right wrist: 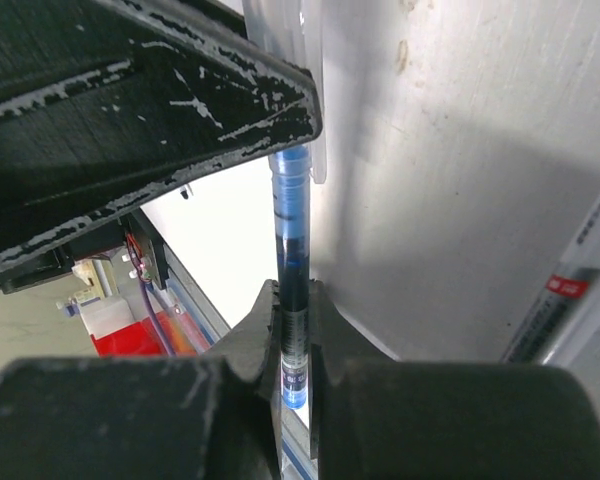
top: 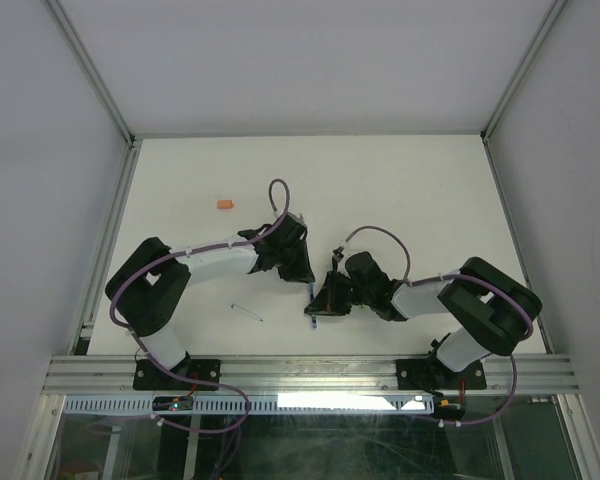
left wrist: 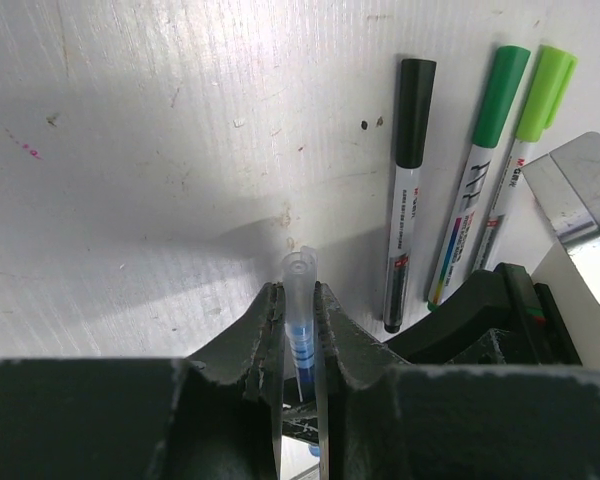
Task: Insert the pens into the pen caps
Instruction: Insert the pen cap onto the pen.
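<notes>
Pinching clear cap (left wrist: 299, 272) tight in left gripper (left wrist: 298, 305), blue pen (right wrist: 291, 225) tight in right gripper (right wrist: 294, 310), tip inside cap

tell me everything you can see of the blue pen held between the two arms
The blue pen is a slim stick: a see-through, plastic-looking barrel over a dark blue core, with a brighter blue end bearing a small label. The right gripper has its jaws shut on that end. The other end runs into a clear cap clamped by the left gripper. The pen looks straight and spans the gap between both grippers; how deep it sits in the cap I cannot tell.
</notes>
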{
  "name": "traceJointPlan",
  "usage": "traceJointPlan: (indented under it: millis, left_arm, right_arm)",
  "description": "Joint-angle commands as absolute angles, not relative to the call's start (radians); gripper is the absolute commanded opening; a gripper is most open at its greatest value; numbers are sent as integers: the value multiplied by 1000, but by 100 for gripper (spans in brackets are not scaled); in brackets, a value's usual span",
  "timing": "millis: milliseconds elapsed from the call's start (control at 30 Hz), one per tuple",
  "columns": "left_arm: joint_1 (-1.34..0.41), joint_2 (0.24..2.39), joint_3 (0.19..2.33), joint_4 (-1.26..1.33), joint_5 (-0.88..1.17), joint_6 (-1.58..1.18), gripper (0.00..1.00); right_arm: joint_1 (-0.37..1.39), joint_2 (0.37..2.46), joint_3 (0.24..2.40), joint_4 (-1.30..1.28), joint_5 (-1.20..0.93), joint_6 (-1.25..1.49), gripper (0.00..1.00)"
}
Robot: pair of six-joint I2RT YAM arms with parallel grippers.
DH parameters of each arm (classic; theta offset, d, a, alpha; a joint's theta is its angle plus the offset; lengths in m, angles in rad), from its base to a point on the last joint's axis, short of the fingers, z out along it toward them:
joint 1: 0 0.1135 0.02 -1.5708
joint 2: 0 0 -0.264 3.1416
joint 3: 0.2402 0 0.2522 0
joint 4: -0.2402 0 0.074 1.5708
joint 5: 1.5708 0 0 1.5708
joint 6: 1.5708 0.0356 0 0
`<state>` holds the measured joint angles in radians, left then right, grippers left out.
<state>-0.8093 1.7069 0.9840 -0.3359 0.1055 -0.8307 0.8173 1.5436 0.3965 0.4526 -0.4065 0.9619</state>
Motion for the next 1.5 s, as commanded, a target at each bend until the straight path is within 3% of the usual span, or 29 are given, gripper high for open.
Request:
traceJointPlan:
  millis: [0,367,733,1033,1467]
  left_arm:
    - [-818,1631,968,-343,168,-853,4]
    - [-821,1504,995,-336,145,-841,8]
    - [-821,1309,1116,-334,42,-742,41]
    - [-793,1145,1150,-306,-78,-649,51]
    - [-754,1101,1169,-99,-19,-589,66]
  right_arm:
    - [806,1534,414,476,-238,898,0]
    - [805,1311,515,318,-110,730,0]
    - [784,1230,744,96,-58,629,0]
    - [773,1155,797,23,-4,541,0]
    - [773,979,772,141,-208,412,0]
